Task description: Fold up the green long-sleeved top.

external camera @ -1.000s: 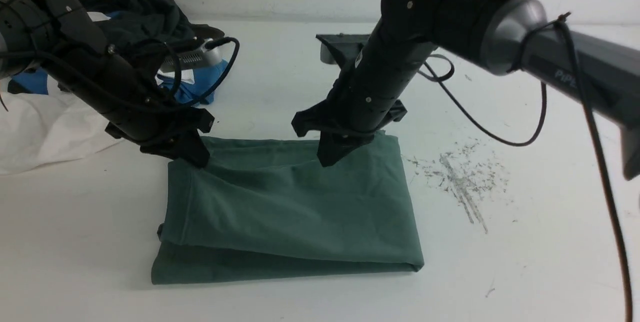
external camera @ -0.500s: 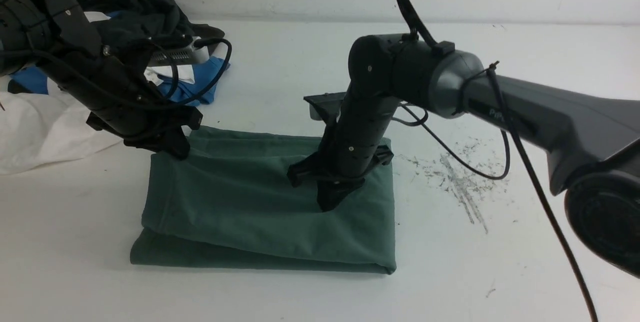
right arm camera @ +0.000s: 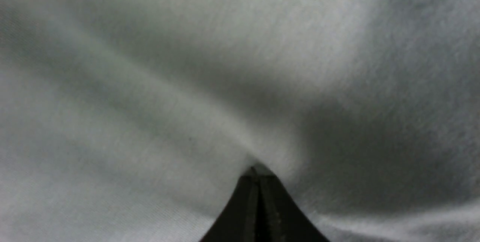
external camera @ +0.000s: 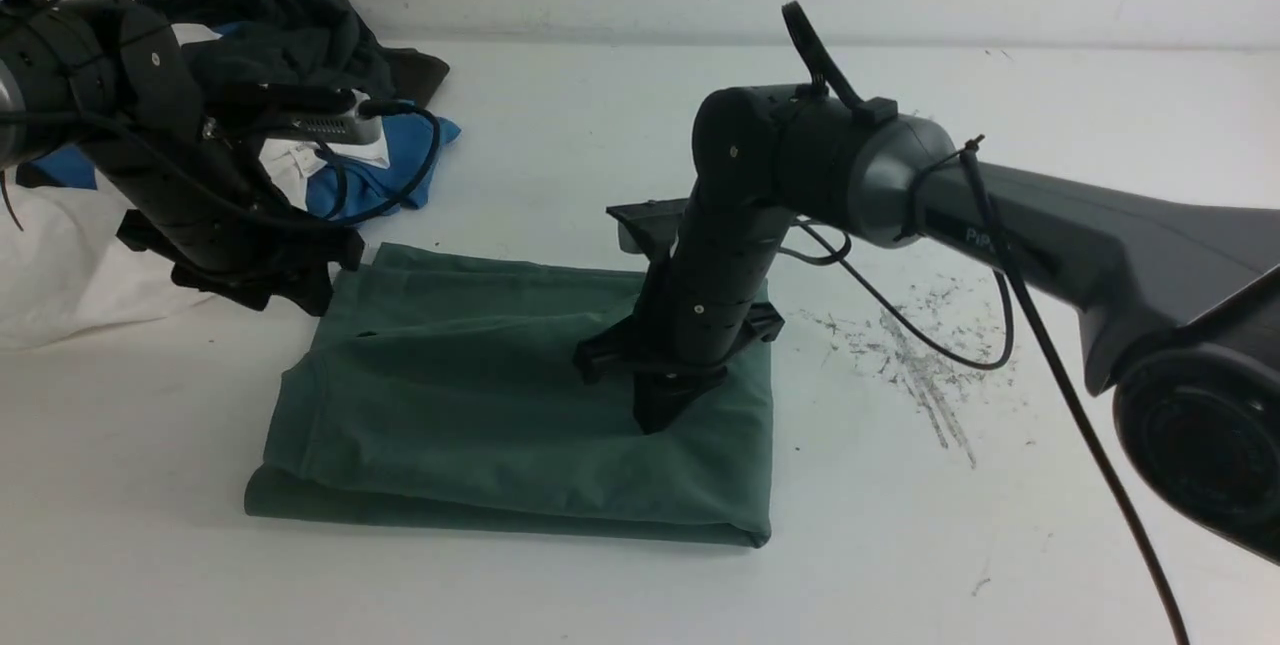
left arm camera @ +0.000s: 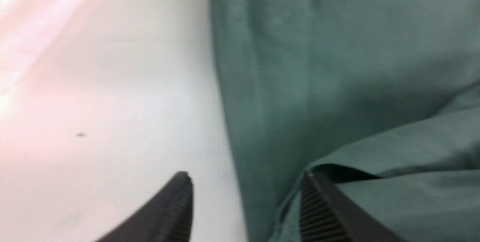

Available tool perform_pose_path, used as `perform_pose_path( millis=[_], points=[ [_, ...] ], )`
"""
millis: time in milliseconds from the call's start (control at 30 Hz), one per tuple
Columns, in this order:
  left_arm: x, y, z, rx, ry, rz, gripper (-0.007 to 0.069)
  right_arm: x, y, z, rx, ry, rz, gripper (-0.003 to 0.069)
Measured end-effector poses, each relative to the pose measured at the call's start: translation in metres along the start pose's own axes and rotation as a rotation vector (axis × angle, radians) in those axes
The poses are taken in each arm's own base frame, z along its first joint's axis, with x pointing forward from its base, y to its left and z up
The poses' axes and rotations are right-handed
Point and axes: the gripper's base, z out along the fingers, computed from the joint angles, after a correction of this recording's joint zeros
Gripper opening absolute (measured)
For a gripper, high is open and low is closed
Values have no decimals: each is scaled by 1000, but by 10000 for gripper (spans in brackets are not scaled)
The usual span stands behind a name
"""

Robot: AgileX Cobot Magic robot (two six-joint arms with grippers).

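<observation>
The green long-sleeved top [external camera: 480, 395] lies folded in a rough rectangle on the white table [external camera: 1000, 525]; no logo or neck shows. My right gripper [external camera: 655, 422] is shut, and its tip presses down on the right half of the top. In the right wrist view the shut tip [right arm camera: 258, 170] dents the cloth, which looks grey there. My left gripper [external camera: 300, 297] is open at the top's far left corner. In the left wrist view [left arm camera: 245, 184] one finger [left arm camera: 176, 204] is over bare table and the other [left arm camera: 318, 208] is at a fold of the green cloth [left arm camera: 337, 65].
A heap of clothes lies at the back left: a dark charcoal garment [external camera: 290, 25], a blue garment [external camera: 385, 175] and a white cloth [external camera: 70, 255]. Dark scuff marks [external camera: 920, 355] are on the table right of the top.
The right arm came down, and its shut tip now presses on the top. The top slid to the left. The left gripper moved left, to the edge of the far left corner.
</observation>
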Motion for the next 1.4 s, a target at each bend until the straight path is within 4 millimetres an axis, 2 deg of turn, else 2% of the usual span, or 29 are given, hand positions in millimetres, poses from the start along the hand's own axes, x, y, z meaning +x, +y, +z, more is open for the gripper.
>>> perform_pose_path(
  millis=[67,167,267,300,333,367,433,533,633,700,800,833,933,967,1067,1233,1400],
  points=[
    [2,2,0,-19,18,-23,430,0,0,0,-4,0,2,-15],
    [6,2,-1,-23,67,-44,419,0,1,0,-14,0,7,-15],
    [11,1,-6,-16,109,-49,336,0,2,0,-21,-1,10,-15],
    [14,-2,-15,1,134,-47,242,0,2,-1,-21,-2,10,-15],
    [14,-2,-16,4,136,-44,215,0,2,-1,-22,-3,9,-15],
    [16,-5,-25,27,147,-32,118,0,3,-4,-18,-8,6,-15],
    [18,-10,-39,58,138,-16,41,-1,4,-12,-6,-25,-5,-15],
    [19,-25,-59,102,97,45,1,-1,6,-29,9,-60,-8,-15],
    [19,-41,-64,137,84,94,-4,4,9,-43,17,-74,2,-15],
    [19,-47,-62,151,93,103,-4,8,8,-45,21,-64,3,-15],
    [27,-58,-40,178,156,111,-4,26,8,-45,28,-18,11,-15],
    [27,-57,-39,177,155,110,-4,27,8,-45,29,-14,12,-15],
    [40,-55,-12,152,217,115,-4,40,8,-37,41,39,11,-15],
    [48,-51,3,118,236,121,-4,49,8,-28,51,80,7,-15],
    [55,-44,18,86,256,98,-4,58,6,-18,73,124,1,-15],
    [57,-37,22,73,259,43,-4,67,2,-8,97,155,11,-15],
    [59,-35,15,72,269,33,-4,67,1,-12,113,147,4,-15]
  ],
)
